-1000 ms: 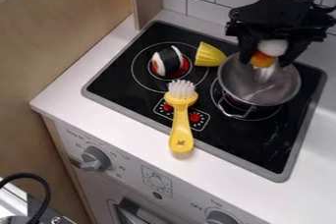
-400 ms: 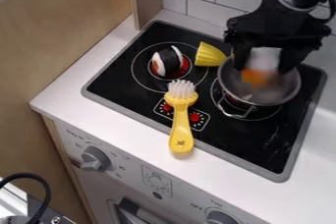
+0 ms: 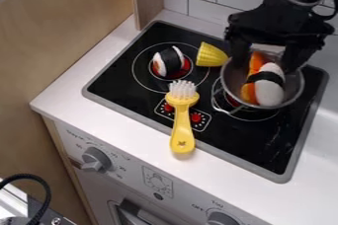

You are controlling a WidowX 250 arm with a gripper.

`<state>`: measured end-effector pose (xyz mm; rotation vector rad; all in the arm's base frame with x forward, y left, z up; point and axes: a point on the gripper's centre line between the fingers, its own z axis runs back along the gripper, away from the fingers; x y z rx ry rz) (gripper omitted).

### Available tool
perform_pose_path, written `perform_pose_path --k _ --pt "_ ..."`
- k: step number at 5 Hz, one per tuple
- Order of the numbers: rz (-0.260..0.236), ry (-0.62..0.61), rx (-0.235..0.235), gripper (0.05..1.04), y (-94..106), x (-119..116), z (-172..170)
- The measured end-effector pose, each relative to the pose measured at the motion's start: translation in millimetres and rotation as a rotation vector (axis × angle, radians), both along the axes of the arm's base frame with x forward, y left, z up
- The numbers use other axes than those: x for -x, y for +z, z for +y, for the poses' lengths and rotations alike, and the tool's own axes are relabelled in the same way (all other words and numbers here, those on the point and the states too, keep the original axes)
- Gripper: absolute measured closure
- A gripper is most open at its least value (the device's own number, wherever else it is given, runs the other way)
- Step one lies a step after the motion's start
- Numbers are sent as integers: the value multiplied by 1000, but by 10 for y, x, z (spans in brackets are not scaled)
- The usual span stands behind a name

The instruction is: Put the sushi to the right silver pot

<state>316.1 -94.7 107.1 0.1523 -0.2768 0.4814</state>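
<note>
The black gripper (image 3: 267, 61) hangs over the back of the silver pot, its two fingers spread wide apart. Inside the silver pot (image 3: 232, 80), on the right burner, lies an orange and white sushi (image 3: 269, 91) with a black band, below the gripper and leaning toward the pot's front wall. Another sushi piece (image 3: 170, 62), white with a black wrap, rests on the left burner.
A yellow corn piece (image 3: 211, 55) sits just left of the pot at the back. In front, a yellow brush (image 3: 183, 120) lies across the edge of the black stovetop (image 3: 261, 142). A tiled wall (image 3: 204, 2) stands behind.
The orange and white sushi has dropped from between the gripper's fingers into the pot. The pot has tilted or shifted slightly, and the gripper stays at nearly the same place above it.
</note>
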Motion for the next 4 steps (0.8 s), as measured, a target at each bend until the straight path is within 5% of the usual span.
perform_pose_path --k 2,4 --pt "49 4 -12 83 75 43 21" --pt "35 -35 35 83 257 54 141"
